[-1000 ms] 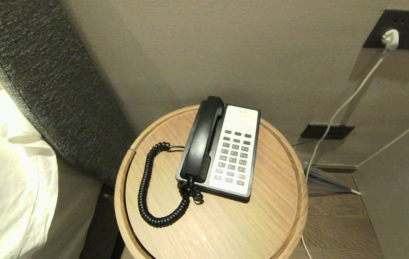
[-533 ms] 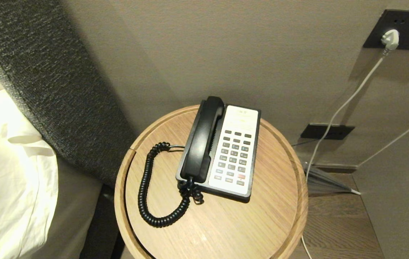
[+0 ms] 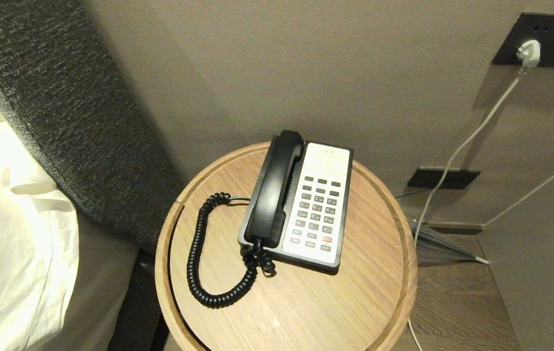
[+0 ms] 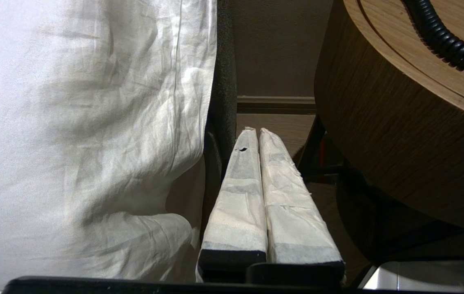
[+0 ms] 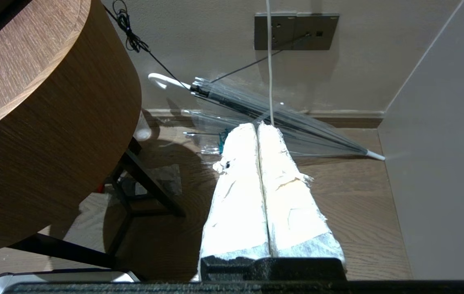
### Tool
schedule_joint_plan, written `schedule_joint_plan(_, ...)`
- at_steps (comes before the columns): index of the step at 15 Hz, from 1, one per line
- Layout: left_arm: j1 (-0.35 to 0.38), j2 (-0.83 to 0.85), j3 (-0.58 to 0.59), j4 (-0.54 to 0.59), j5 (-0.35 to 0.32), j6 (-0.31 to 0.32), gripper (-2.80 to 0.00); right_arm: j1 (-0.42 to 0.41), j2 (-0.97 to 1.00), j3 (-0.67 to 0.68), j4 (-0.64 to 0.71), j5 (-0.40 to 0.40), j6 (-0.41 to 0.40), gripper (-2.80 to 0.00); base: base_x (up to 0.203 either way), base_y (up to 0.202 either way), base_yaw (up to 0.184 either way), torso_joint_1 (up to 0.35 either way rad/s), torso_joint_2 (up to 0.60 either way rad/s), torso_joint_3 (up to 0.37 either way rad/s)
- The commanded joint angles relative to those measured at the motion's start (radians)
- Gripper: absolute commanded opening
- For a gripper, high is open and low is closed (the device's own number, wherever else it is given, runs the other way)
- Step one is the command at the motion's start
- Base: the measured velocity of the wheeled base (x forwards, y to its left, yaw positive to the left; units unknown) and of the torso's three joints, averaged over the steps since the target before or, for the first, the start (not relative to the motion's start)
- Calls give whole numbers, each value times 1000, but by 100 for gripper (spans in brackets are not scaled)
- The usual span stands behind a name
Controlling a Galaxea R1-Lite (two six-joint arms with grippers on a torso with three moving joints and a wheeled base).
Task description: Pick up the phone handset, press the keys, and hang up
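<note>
The black phone handset (image 3: pixel 275 190) lies in its cradle on the left side of the phone base, on a round wooden table (image 3: pixel 365 292). Its coiled cord (image 3: pixel 199 263) loops over the tabletop to the left. The keys (image 3: pixel 317 213), dark grey with one red, sit in the white faceplate right of the handset. Neither arm shows in the head view. My left gripper (image 4: pixel 256 130) hangs shut and empty below the table's rim, between the bed sheet and the table. My right gripper (image 5: pixel 257 125) is shut and empty too, low beside the table on its right, above the floor.
A bed with a white sheet (image 3: pixel 9 243) and a dark grey headboard (image 3: pixel 72 122) stands left of the table. A wall runs close behind. A clear umbrella (image 5: pixel 277 118) lies on the wooden floor at the right, under a white cable (image 3: pixel 457 146) plugged into a wall socket (image 3: pixel 540 41).
</note>
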Motion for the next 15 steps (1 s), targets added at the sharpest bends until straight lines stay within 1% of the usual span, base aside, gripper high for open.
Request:
schedule_joint_plan(1,0,1,20,0,0,0,-280,0,4,21,-1,0,1,-280,0,0,0,0,0,0)
schedule_joint_plan(15,0,1,20,0,0,0,-280,0,4,20,-1,0,1,-280,0,0,0,0,0,0)
